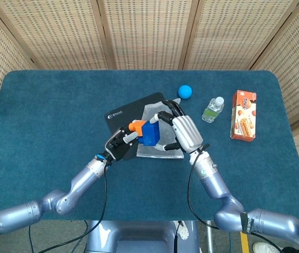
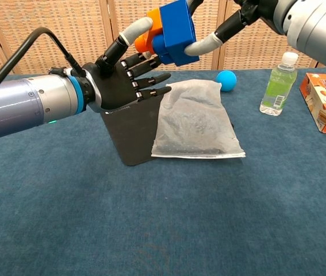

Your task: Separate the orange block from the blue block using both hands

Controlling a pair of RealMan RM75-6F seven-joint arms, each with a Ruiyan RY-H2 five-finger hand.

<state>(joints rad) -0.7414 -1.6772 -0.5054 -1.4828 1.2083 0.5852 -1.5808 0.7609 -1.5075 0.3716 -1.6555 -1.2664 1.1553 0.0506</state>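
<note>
Blocks: small orange block (image 2: 150,30) and larger bright blue cube-shaped block (image 2: 174,31), joined, orange one on the left side of the blue one; raised above the bench, over the near edge of the mat and pouch.
Left robot hand: black-palmed, silver-wristed left robot hand (image 2: 127,73), palm turned toward the chest camera; pale thumb tip (image 2: 136,28) and a finger pinching the orange block, other fingers spread out below it.
Right robot hand: silver-backed right robot hand (image 1: 183,133) reaching in from the right; thumb (image 2: 204,43) pressed against the lower right face of the blue block, dark fingers (image 1: 166,112) over its far side; closed around the block as seen from the head view.
Bench: blue carpet-like bench top (image 1: 44,116), rounded corners.
Mat: thin black rectangular mat (image 2: 129,133) with white logo, lying flat under the blocks, partly hidden by the left robot hand.
Pouch: translucent grey plastic pouch (image 2: 194,119), lying on the right part of the mat, overhanging its edge.
Ball: small blue ball (image 1: 185,91) behind the pouch, apart from it.
Bottle: clear plastic bottle with white cap and green label (image 2: 277,84), upright, right of the ball.
Carton: orange and white snack carton (image 1: 243,115), lying flat near the right edge, right of the bottle.
</note>
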